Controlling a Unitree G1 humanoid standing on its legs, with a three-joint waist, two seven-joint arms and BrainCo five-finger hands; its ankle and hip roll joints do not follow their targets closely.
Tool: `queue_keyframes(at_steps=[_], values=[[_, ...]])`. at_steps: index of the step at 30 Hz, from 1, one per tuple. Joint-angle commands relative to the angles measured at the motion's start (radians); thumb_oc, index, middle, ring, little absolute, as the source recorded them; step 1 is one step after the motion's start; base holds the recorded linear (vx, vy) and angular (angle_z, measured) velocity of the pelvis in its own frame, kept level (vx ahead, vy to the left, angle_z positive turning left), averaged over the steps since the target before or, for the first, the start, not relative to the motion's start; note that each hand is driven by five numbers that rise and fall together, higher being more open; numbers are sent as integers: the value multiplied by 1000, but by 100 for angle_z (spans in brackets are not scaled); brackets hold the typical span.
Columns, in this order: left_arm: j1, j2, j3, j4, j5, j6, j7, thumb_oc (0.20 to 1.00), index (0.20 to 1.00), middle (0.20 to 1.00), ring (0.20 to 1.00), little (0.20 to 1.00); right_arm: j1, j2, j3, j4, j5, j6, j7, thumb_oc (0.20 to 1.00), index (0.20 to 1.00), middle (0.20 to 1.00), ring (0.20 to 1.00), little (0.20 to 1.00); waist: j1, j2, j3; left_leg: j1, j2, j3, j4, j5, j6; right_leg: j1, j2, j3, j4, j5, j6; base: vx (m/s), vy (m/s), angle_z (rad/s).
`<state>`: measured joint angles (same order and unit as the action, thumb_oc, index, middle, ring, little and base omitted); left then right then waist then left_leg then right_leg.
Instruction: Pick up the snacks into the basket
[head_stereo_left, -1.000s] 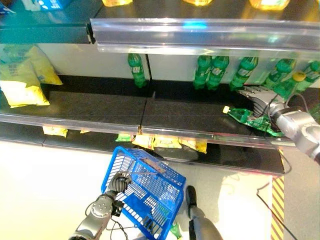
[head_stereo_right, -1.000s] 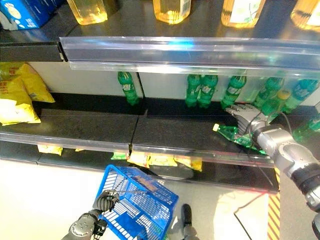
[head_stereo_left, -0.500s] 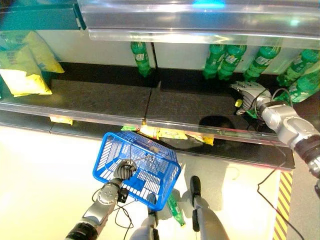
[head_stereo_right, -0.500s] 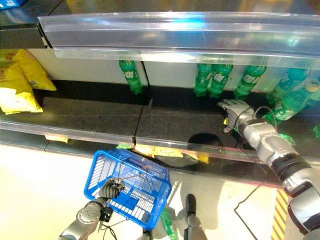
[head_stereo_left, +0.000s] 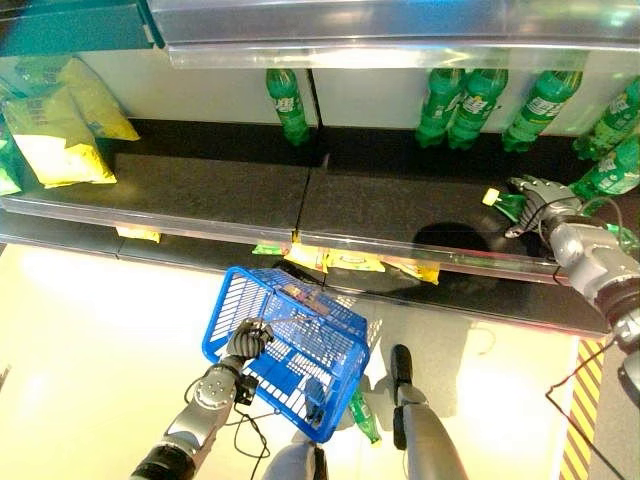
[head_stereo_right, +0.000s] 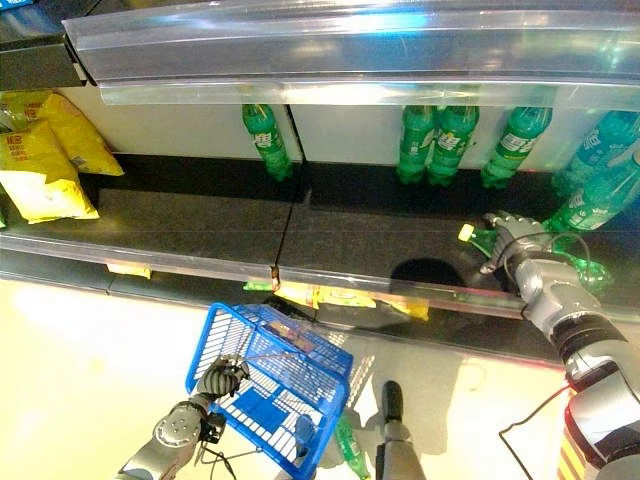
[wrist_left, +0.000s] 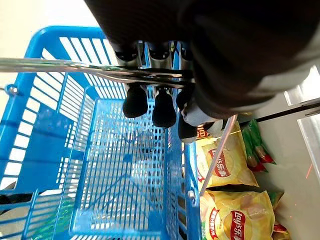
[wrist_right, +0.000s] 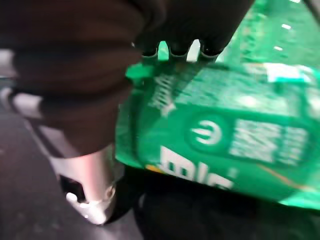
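Snack bags, yellow (head_stereo_left: 55, 135), sit at the far left of the middle shelf (head_stereo_left: 200, 190), w/ more yellow bags (head_stereo_left: 350, 263) on the lower shelf just behind the basket. Biggest thing in sight is the shelving: dark boards w/ clear plastic front rails, green bottles (head_stereo_right: 440, 140) standing along the back wall, one (head_stereo_left: 288, 105) apart from the rest nr the middle. Blue basket (head_stereo_left: 300, 355) hangs tilted over the pale floor in front of the lower shelf; left wrist view shows nothing lying on its mesh bottom. Left hand (head_stereo_left: 248, 340) is at the basket's near rim, fingers (wrist_left: 135, 102) curled round the wire handle (wrist_left: 75, 67). One more green bottle (head_stereo_left: 362, 418) lies on the floor below the basket. Right hand (head_stereo_right: 510, 235) is up on the middle shelf at the right end, on a green bottle lying on its side (head_stereo_right: 480, 238), yellow cap pointing left. Right wrist view has that hand's fingers pressed against the green label, thumb on the other side, but still open, not clamped on the bottle. No snack bag in either hand.
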<state>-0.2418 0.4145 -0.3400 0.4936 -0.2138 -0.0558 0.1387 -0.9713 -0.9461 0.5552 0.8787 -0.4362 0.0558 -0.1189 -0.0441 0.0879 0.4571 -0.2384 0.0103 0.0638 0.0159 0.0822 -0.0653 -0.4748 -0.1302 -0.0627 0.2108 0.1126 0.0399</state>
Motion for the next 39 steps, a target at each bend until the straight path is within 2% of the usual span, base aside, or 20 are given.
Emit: queue_keyframes(at_steps=[1, 7, 13, 14, 15, 16, 17, 23, 39], values=[[31, 38, 36, -105, -15, -73, 24, 200, 200, 200, 200, 200, 34, -40, -16, -26, -27, 8, -29, 1000, 1000, 1000, 1000, 1000, -13, -27, -52, -87, 22, -29, 101, -36, -37, -11, -33, 59, 51, -84, 110, -1, 2, 5], [34, 34, 52, -105, -14, -73, 25, 200, 200, 200, 200, 200, 112, -70, -81, -40, -22, 9, -34, 1000, 1000, 1000, 1000, 1000, -20, -33, -49, -90, 21, -31, 103, -38, -37, -12, -37, 59, 55, -84, 111, -3, -2, 2], [36, 42, 57, -113, -15, -75, 25, 200, 200, 200, 200, 200, 121, -75, -84, -11, -14, 7, -30, 1000, 1000, 1000, 1000, 1000, -18, -32, -45, -97, 18, -29, 108, -39, -36, -20, -39, 65, 59, -83, 111, 0, 0, 0], [36, 43, 57, -115, -17, -75, 25, 200, 200, 200, 200, 200, 121, -74, -81, -6, -14, 8, -30, 865, 865, 865, 865, 865, -18, -30, -44, -97, 18, -28, 108, -38, -37, -20, -39, 67, 59, -84, 111, 0, 0, 0], [36, 43, 58, -117, -20, -76, 24, 200, 200, 200, 200, 200, 118, -73, -79, 2, -10, 7, -30, 558, 558, 558, 558, 558, -18, -29, -42, -98, 17, -27, 108, -37, -37, -21, -39, 68, 59, -84, 111, 0, 0, 0], [37, 43, 59, -116, -22, -76, 23, 200, 200, 200, 200, 200, 116, -72, -78, 9, -7, 7, -27, 438, 438, 438, 438, 438, -17, -28, -42, -97, 17, -27, 108, -37, -38, -21, -39, 67, 59, -84, 111, 0, 0, 0], [37, 44, 59, -117, -26, -76, 22, 200, 200, 200, 200, 200, 115, -67, -75, 25, -3, 5, -25, 200, 200, 200, 200, 200, -16, -26, -42, -98, 17, -27, 108, -36, -38, -22, -40, 66, 61, -85, 111, 0, 0, 0], [36, 45, 61, -119, -38, -77, 19, 200, 200, 200, 200, 200, 111, -53, -60, 68, 3, 3, -15, 200, 200, 200, 200, 200, -14, -21, -43, -99, 16, -30, 107, -33, -40, -19, -41, 63, 61, -87, 109, 1, -1, 1], [29, 45, 68, -129, -39, -76, 27, 200, 200, 200, 200, 200, 129, -20, -92, 38, 42, 0, -21, 200, 200, 200, 200, 200, -11, -21, -37, -109, 15, -36, 115, -35, -37, -27, -45, 61, 68, -88, 110, 0, 0, 0]])
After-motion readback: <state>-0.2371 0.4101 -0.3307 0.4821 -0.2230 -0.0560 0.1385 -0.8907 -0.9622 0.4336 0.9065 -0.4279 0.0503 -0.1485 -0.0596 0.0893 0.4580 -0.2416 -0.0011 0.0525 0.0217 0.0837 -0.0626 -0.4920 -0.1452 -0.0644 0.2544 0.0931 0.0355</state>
